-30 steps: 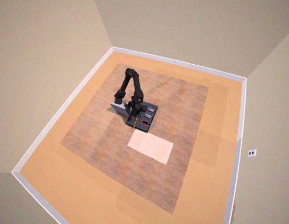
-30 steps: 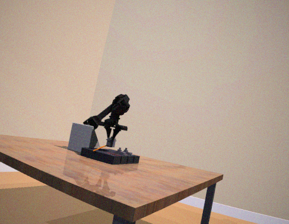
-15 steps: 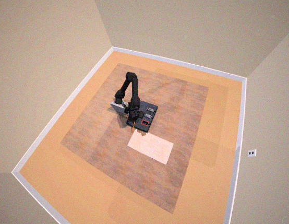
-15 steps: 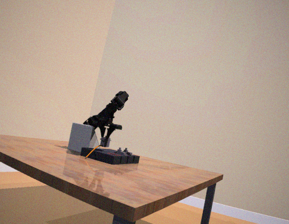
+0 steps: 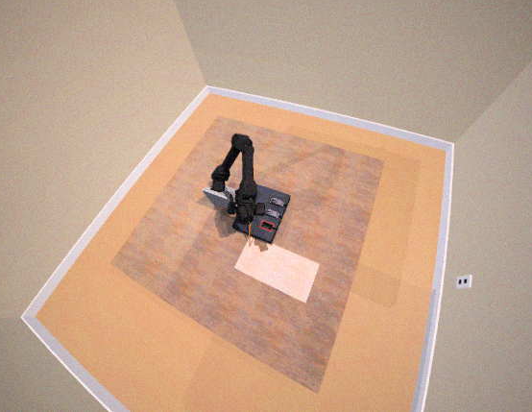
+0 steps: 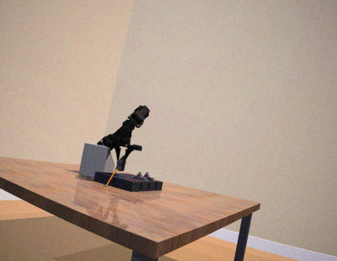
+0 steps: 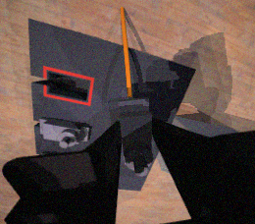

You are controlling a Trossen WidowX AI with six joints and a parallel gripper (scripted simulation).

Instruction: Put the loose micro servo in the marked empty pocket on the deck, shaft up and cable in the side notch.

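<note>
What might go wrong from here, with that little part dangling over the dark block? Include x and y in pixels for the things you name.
The orange cable [image 5: 250,233] [image 6: 112,177] [image 7: 126,54] trails loose, so it might miss the side notch of the red-outlined pocket [image 5: 267,225] [image 7: 67,86]. The servo [image 6: 120,165] [image 7: 136,142], pinched above the deck [image 5: 270,193] [image 6: 116,182] [image 7: 98,64], might slip or twist in the fingers [image 6: 122,159].

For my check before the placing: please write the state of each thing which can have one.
gripper: shut on the loose servo
loose servo: held above the deck
orange cable: hanging outside the notch
marked pocket: empty
</note>
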